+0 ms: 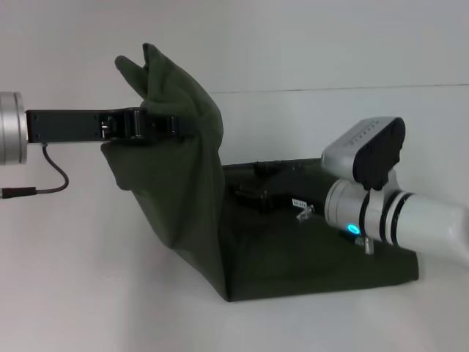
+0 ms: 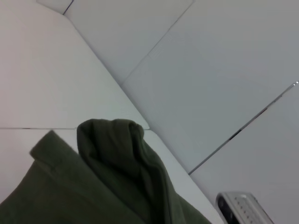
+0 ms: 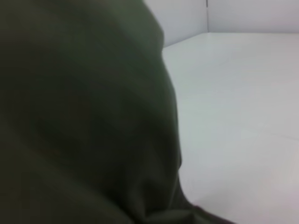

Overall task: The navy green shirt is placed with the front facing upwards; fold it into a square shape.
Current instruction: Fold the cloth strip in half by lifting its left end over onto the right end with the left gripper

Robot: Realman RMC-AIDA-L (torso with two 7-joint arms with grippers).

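Observation:
The navy green shirt [image 1: 293, 249] lies on the white table, with one side pulled up into a hanging sheet [image 1: 176, 198]. My left gripper [image 1: 157, 122] is shut on that raised edge, high above the table at the left, and a bunch of cloth [image 2: 117, 158] sticks up past it. My right arm [image 1: 410, 220] reaches in from the right, and its gripper [image 1: 256, 195] moves low over the flat part of the shirt near the far edge. Dark cloth [image 3: 84, 116] fills much of the right wrist view. A small white label with dark lettering shows at the right gripper.
A white table [image 1: 88, 293] spreads to the left and front of the shirt. A white wall [image 1: 330, 44] stands behind it. A black cable [image 1: 51, 180] hangs from the left arm.

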